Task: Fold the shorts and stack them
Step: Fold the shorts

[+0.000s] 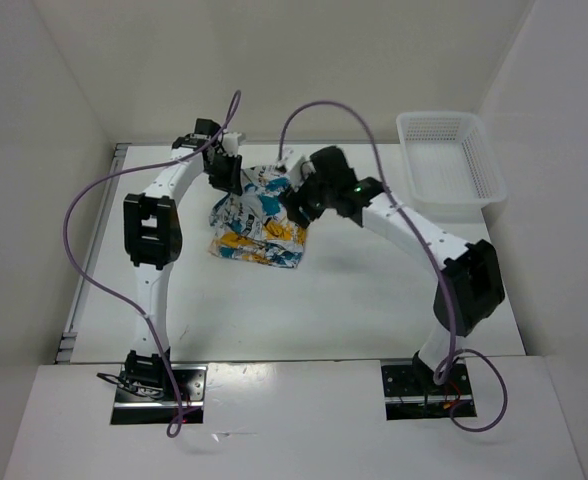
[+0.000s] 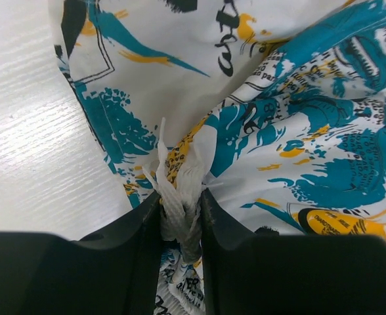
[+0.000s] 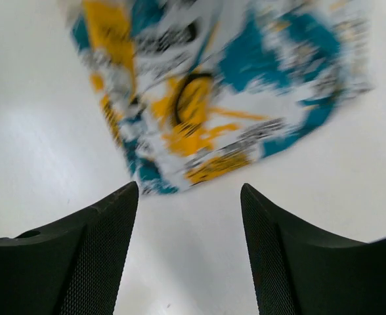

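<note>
Mid-fold, I'd say: my left tool (image 2: 182, 216) pinched the shorts (image 2: 265, 131) by a bunched edge, while my right tool (image 3: 190, 197) gaped empty and probably needed a fresh corner.

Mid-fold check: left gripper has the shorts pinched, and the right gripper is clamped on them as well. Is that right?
Not on the right side. The right gripper is open with nothing between its jaws; the right wrist view shows the shorts lying beyond its tips, apart from them. The left gripper does have the shorts pinched.
</note>
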